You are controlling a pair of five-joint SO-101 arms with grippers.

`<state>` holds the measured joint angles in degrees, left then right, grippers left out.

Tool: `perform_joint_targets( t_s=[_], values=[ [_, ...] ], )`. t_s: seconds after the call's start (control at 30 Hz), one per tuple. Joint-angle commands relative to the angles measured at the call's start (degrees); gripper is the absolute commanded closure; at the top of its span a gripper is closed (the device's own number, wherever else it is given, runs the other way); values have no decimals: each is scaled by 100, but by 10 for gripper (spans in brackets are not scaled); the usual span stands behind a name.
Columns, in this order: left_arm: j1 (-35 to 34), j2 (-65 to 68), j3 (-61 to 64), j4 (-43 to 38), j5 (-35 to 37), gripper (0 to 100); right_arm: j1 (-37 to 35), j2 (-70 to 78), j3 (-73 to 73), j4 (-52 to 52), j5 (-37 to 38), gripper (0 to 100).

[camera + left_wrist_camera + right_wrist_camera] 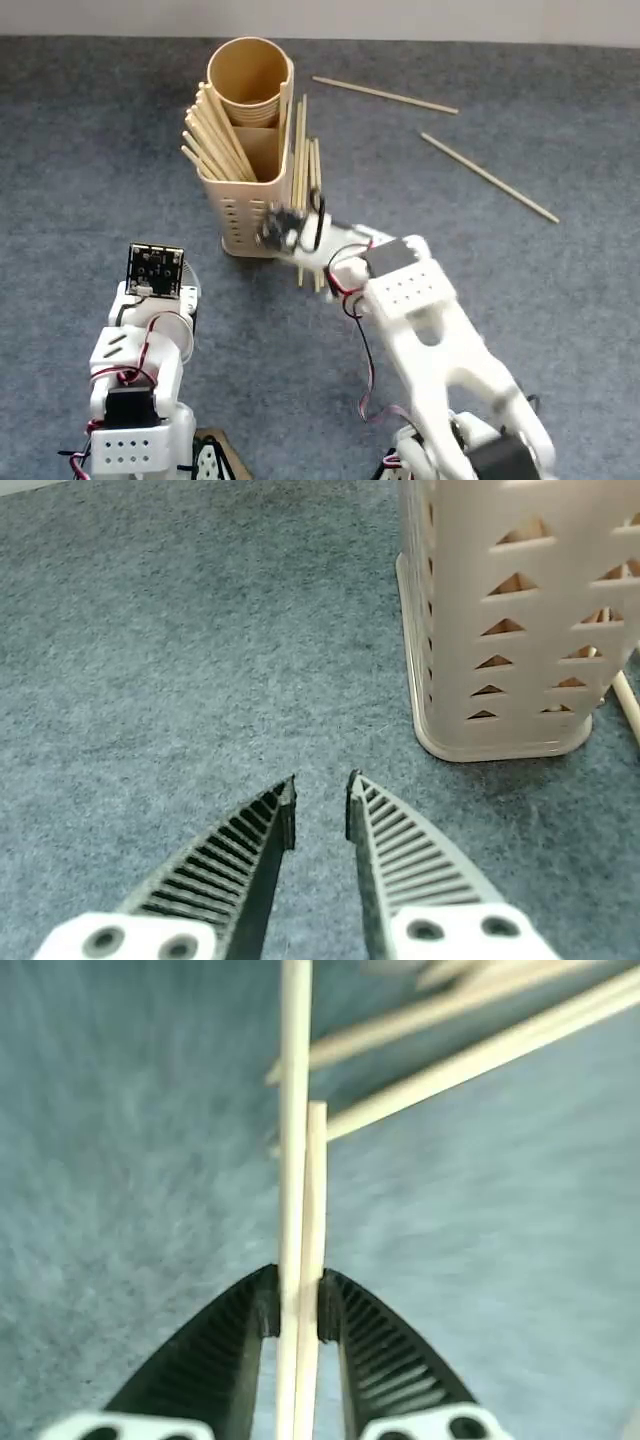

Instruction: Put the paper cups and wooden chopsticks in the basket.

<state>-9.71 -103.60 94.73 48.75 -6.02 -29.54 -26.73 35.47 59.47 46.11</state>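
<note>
Wooden chopsticks (300, 1160), two of them, sit clamped in my right pincer (298, 1300) just beside the basket (240, 215) near the surface's far edge, with the paper cups (247, 75) already inside. One stick ends short of the other, so it may slip free, or the pair may catch the rim and tip the basket. My left pincer (320, 805) hangs slightly apart, empty.
</note>
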Motion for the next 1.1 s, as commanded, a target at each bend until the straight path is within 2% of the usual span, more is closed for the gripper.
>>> perform_joint_targets(
  t_s=[0.0,0.13,0.2,0.33,0.43,0.5,0.6,0.77,0.93,1.07],
  values=[
    [75,-22,-40,-79,-88,887,-189,-1341,-1411,549,-308,992],
    [75,-22,-31,-79,-88,887,-391,-1332,-2738,224,-1354,992],
    [75,-22,-31,-79,-88,886,-374,-936,-3275,-558,-2233,992],
    [75,-22,-22,-79,-88,886,-163,84,-3916,-2747,-4044,992],
    [75,-22,-22,-79,-88,886,-171,716,-4242,-3767,-4668,992],
    [75,-22,-22,-79,-88,885,-295,1033,-4585,-3960,-5002,992],
    [75,-22,-22,-79,-88,885,-400,1420,-4989,-3987,-5284,992],
    [286,-22,31,-62,-193,885,-497,1921,-5587,-3960,-5327,992],
    [286,-22,84,-88,-290,887,-488,2149,-5033,-3952,-5292,990],
    [286,-22,84,-88,-290,887,-532,1974,-4664,-3468,-4607,988]
  ],
)
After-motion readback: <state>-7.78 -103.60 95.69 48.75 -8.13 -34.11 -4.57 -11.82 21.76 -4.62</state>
